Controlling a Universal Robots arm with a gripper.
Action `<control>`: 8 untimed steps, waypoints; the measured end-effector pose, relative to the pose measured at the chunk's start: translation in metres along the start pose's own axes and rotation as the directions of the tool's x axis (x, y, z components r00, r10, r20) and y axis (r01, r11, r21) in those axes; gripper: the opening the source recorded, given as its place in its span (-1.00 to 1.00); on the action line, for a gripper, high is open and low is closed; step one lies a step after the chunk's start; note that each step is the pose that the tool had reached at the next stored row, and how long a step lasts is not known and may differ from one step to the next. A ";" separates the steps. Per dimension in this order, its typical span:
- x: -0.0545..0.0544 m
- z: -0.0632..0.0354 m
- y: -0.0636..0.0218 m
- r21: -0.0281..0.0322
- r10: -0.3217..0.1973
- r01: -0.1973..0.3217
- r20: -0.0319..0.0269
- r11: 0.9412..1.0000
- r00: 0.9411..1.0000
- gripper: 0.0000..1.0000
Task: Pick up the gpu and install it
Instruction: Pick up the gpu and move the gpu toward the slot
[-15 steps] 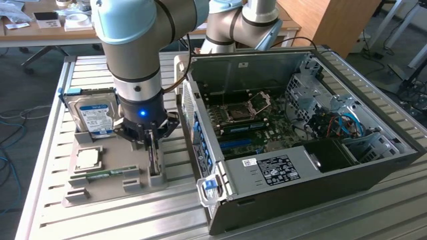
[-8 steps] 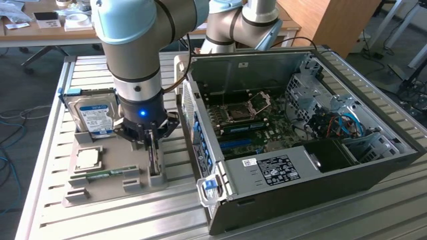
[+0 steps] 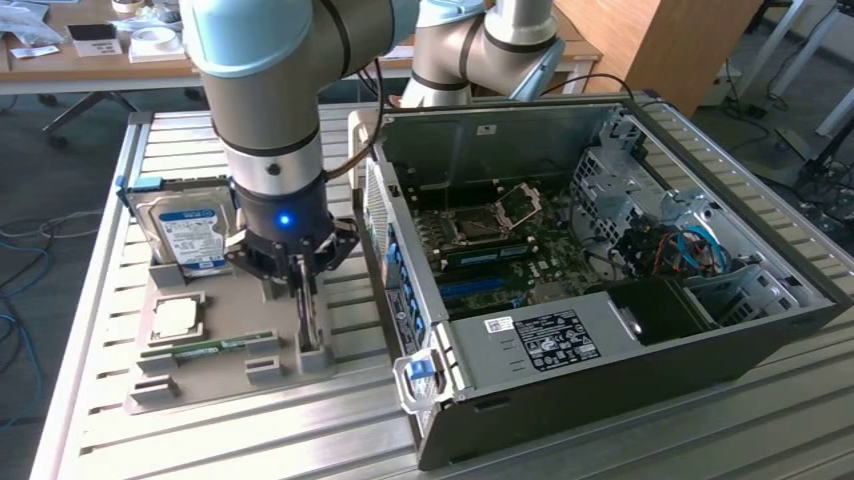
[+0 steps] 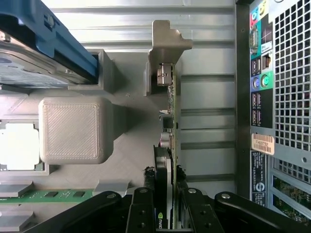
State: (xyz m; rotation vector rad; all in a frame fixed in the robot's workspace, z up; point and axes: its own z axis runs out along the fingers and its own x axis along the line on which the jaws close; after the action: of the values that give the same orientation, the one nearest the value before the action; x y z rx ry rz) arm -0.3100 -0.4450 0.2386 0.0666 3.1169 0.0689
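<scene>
Gripper (image 4: 165, 208) clamps gpu (image 4: 165, 167) standing edgewise in grey holder (image 4: 73, 128).

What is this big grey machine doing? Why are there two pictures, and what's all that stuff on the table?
It's a robot arm, with a gripper for a hand. One picture comes from a camera off the arm that sees the whole scene. The other comes from a little camera on the arm's wrist, looking past the gripper. On the table sits a grey tray of computer parts: a hard drive, a chip, a green memory stick and the gpu, a card standing on its edge. Beside the tray is an open computer. The gripper seems to pinch the gpu from both sides while the card sits in its slot in the tray.
</scene>
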 end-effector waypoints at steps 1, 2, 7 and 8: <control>0.000 -0.0018 0.0002 0.000 0.000 0.000 0.000 1.000 1.000 -0.47; 0.000 -0.0035 0.0003 0.000 0.000 0.000 0.000 1.000 1.000 -0.47; -0.001 -0.0117 0.0008 0.000 0.000 0.000 0.000 1.000 1.000 -0.47; -0.001 -0.0135 0.0009 0.000 0.000 0.000 0.000 1.000 1.000 -0.47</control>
State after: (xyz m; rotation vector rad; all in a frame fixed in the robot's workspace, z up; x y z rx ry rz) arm -0.3097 -0.4446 0.2521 0.0662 3.1170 0.0688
